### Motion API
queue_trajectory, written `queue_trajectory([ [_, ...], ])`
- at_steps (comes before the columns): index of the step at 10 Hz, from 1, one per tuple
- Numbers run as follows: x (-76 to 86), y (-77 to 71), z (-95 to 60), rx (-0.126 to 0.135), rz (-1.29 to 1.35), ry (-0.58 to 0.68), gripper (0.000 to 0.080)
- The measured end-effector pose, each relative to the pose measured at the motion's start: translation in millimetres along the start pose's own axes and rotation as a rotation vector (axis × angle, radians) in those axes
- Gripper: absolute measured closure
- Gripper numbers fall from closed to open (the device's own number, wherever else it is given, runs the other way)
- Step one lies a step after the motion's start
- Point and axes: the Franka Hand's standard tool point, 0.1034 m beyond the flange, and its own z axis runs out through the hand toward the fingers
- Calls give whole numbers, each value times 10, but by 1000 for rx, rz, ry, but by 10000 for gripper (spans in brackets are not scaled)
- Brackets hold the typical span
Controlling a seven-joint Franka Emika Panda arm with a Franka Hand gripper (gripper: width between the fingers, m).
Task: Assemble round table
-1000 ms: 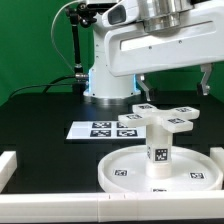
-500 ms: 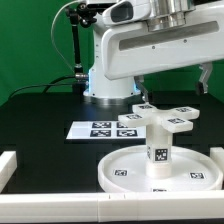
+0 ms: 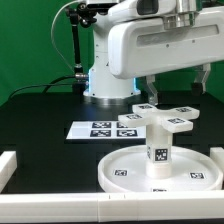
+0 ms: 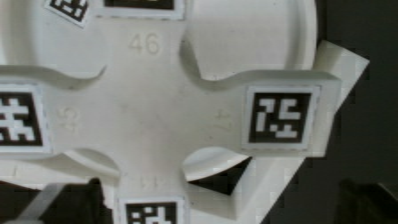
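base piece (image 3: 161, 117) on leg (image 3: 158, 148); leg on disc (image 3: 120, 162); marker board (image 3: 104, 129) behind disc

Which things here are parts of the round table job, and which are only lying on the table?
Job: round disc; cylinder leg standing on it; cross-shaped base on top of the leg; gripper, open above.
Lying about: marker board; white blocks at the table edge.

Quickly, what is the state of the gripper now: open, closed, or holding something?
Gripper: open, holding nothing, above the cross base.
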Motion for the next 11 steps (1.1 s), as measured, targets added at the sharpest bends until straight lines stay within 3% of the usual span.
queue_trajectory([
  [4, -6, 68, 17, -21, -460, -1, 151],
  [6, 97, 29, 14, -77, -729, 4, 151],
  [11, 72, 85, 17, -94, -1007, -25, 151],
])
